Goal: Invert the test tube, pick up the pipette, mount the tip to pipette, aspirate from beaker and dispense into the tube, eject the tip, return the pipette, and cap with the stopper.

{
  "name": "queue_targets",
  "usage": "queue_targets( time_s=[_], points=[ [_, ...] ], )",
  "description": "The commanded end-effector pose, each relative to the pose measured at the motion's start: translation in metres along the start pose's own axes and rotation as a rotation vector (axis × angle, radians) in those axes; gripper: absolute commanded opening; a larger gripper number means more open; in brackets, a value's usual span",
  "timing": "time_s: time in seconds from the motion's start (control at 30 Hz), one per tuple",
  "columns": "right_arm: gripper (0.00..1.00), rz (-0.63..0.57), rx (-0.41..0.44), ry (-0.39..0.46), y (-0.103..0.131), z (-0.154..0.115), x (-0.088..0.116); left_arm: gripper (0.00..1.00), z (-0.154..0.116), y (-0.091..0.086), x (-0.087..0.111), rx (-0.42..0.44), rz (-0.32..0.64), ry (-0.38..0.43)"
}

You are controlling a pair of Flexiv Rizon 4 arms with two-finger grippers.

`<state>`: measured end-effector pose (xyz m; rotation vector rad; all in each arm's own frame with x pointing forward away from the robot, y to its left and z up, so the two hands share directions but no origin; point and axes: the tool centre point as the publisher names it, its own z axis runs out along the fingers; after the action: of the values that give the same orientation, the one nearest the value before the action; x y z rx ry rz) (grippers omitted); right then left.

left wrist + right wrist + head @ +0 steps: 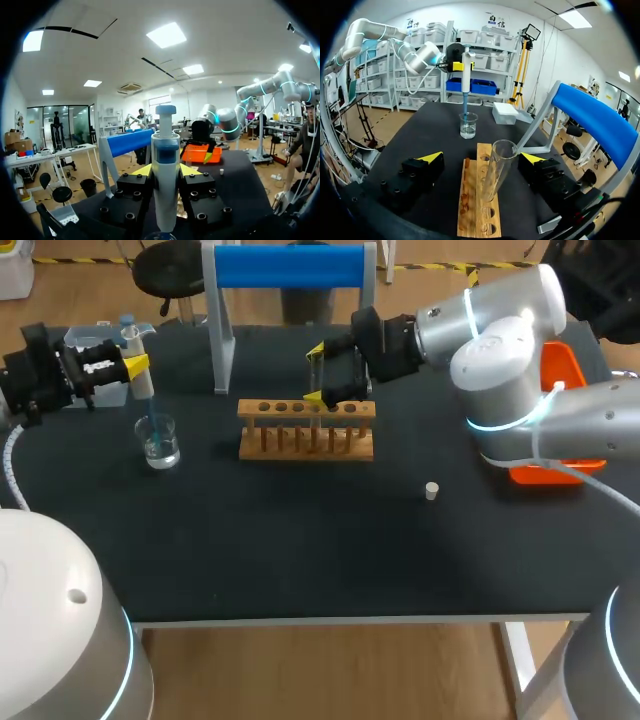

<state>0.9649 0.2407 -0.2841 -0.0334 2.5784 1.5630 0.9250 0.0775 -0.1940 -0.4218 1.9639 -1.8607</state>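
LAB BENCH: At the bench [300, 550], the left fingers [141, 170] are clenched on the pipette [165, 165]. It is held upright well to the left of the wooden rack [306, 430], with its tip dipped into the beaker [158, 443] of clear liquid. The right fingers [431, 157] stand released on either side of the glass test tube [497, 167]. The tube sits mouth-up in the rack, leaning slightly, and neither finger touches it. The small stopper [431, 490] lies on the bench to the right of the rack, nearer the robot. The tube looks light, thin-walled and slick. It is probably best pinched gently at mid-length, above the rack's top board, without enough squeeze to crack it. The pipette looks like rigid plastic and seems securely held around its barrel, below the plunger.
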Motion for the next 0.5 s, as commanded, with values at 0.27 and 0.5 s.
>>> queue_targets(
  time_s=[0.27, 0.5],
  points=[
    [1.0, -0.014, 0.035, -0.007, -0.0051, 0.0055, -0.0077, 0.0, -0.0001, -0.0005, 0.0003, -0.001, 0.0, -0.001],
    [1.0, -0.022, 0.047, -0.006, -0.0095, 0.009, -0.0112, 0.0, -0.0001, -0.0005, 0.0003, -0.001, 0.0, -0.001]
  ],
)
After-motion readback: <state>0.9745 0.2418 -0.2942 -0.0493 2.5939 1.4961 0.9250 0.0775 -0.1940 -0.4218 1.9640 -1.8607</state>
